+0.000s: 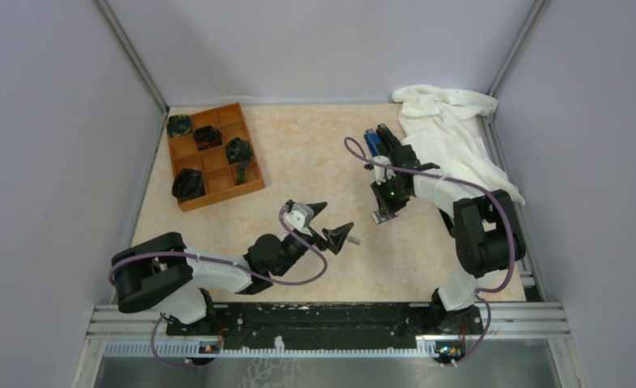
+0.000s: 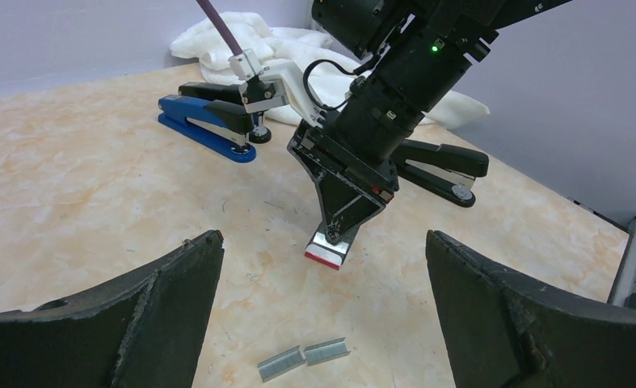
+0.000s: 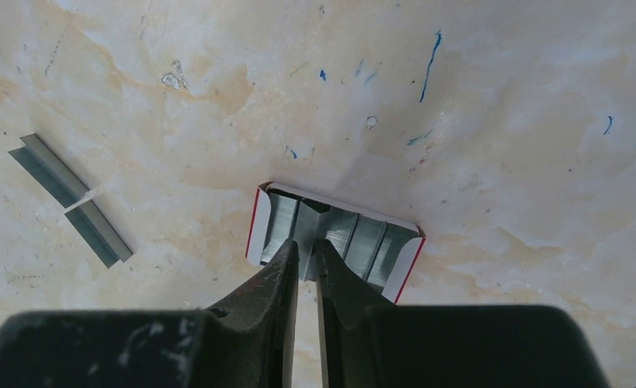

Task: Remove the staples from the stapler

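Spread wide and holding nothing, the left claw [image 1: 334, 220] is hovering over the middle of the desk [image 1: 298, 162], toward its near edge. Just right of it the staples [image 2: 302, 360] are lying loose as two short strips, so the unloading is looking done. Next, the right claw [image 3: 306, 245] is pinching a staple strip inside a white-and-red box [image 2: 325, 257]. Toward the far right corner the stapler [image 2: 440, 166] is sitting closed; perhaps only tidying is remaining.
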Motion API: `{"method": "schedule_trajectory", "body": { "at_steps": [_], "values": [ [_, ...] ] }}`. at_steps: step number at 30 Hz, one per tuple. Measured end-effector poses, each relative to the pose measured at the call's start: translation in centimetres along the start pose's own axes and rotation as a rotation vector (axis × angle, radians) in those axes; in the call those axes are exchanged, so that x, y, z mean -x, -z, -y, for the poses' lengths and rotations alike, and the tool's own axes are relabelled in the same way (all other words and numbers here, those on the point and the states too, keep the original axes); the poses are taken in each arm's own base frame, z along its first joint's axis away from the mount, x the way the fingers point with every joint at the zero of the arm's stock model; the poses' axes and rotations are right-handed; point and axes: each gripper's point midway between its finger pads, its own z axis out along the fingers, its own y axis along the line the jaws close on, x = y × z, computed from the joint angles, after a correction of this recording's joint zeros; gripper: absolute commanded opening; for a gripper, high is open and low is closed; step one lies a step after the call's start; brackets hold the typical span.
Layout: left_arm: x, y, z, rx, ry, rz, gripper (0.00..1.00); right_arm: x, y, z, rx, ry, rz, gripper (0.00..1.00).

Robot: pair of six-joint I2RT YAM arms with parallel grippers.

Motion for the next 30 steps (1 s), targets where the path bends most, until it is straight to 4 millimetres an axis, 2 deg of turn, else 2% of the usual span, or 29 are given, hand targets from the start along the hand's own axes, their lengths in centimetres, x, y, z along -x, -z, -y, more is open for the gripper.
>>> {"method": "schedule_trajectory", "body": {
  "at_steps": [4, 14, 30],
  "values": [
    [0.0, 0.0, 0.01, 0.0, 0.0, 0.0, 1.0, -0.14, -0.05, 0.17, 0.0, -0.006, -0.008, 0.07],
    [-0.01, 0.0, -0.01, 0.001, 0.0, 0.0, 1.0, -0.59, -0.22, 0.46, 0.009, -0.016, -0.028, 0.05],
    [0.0, 0.0, -0.09, 0.005, 0.0, 0.0, 1.0, -0.79, -0.39, -0.5, 0.071, -0.029, -0.035, 0.15]
  ]
}}
